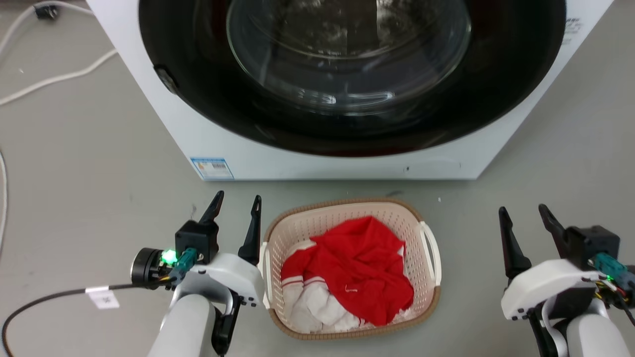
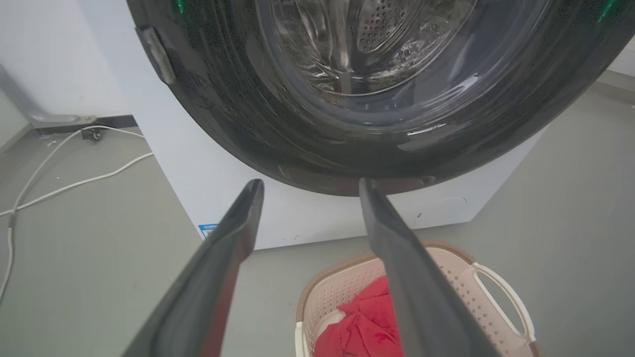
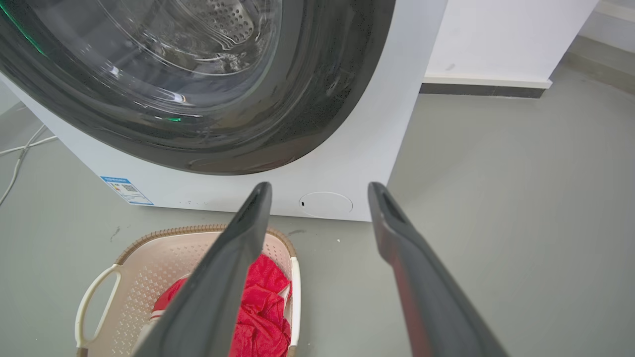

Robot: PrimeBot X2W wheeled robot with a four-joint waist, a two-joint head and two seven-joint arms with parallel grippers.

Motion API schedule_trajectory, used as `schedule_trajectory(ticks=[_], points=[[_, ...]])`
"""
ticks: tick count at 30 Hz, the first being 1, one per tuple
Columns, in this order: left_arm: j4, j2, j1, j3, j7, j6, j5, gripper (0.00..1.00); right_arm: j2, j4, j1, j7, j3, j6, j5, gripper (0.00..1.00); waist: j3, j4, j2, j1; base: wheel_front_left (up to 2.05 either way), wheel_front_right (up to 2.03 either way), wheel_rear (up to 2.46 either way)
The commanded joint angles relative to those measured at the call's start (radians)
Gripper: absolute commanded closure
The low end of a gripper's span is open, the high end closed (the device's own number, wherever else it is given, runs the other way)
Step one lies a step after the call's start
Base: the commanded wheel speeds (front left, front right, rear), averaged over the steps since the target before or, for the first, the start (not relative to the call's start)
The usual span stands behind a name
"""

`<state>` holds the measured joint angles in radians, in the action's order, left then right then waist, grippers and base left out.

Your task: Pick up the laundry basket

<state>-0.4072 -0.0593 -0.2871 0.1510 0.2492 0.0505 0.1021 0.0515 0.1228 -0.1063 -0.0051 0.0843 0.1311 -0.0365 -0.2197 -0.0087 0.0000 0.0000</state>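
The laundry basket (image 1: 430, 292), cream with perforated walls, a brown rim and white side handles, sits on the grey floor in front of the washer, with red and white clothes (image 1: 354, 270) inside. My left gripper (image 1: 237, 203) is open just beside the basket's left handle, above the floor. Further off, my right gripper (image 1: 525, 210) is open to the right of the basket with a gap of floor between. The basket (image 2: 461, 270) lies low right of the fingers in the left wrist view, and the basket (image 3: 149, 260) lies low left in the right wrist view.
The white washer (image 1: 322, 158) with its dark round door stands right behind the basket. White cables (image 1: 54, 77) lie on the floor at the far left, and a black cable (image 1: 49, 297) runs from my left arm. A white wall base (image 3: 486, 82) is at the back right.
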Motion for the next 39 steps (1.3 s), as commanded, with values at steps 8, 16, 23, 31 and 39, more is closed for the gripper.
schedule_trajectory(ticks=[8,16,23,31,39], points=[[-0.230,-0.017,-0.161,0.007,-0.067,0.043,0.046,0.00,0.003,0.208,-0.159,0.014,-0.049,-0.001,-0.008,0.00,-0.198,-0.026,0.0000,0.0000,0.00,0.00,0.00],[-0.447,-0.030,-0.284,0.036,-0.119,0.073,0.098,0.00,0.031,0.447,-0.315,0.021,-0.119,-0.001,-0.049,0.00,-0.315,-0.035,0.0000,0.0000,0.00,0.00,0.00],[-0.594,-0.044,-0.387,0.096,-0.173,0.080,0.167,0.00,0.043,0.653,-0.456,0.027,-0.187,-0.001,-0.079,0.00,-0.399,-0.047,0.0000,0.0000,0.00,0.00,0.00],[-0.659,-0.088,-0.470,0.211,-0.269,0.079,0.316,0.00,0.037,0.868,-0.614,0.060,-0.265,-0.001,-0.137,0.00,-0.484,-0.064,0.0000,0.0000,0.00,0.00,0.00],[-0.658,-0.158,-0.533,0.311,-0.373,0.079,0.453,0.00,0.022,0.997,-0.748,0.067,-0.337,-0.001,-0.192,0.00,-0.558,-0.077,0.0000,0.0000,0.00,0.00,0.00]])
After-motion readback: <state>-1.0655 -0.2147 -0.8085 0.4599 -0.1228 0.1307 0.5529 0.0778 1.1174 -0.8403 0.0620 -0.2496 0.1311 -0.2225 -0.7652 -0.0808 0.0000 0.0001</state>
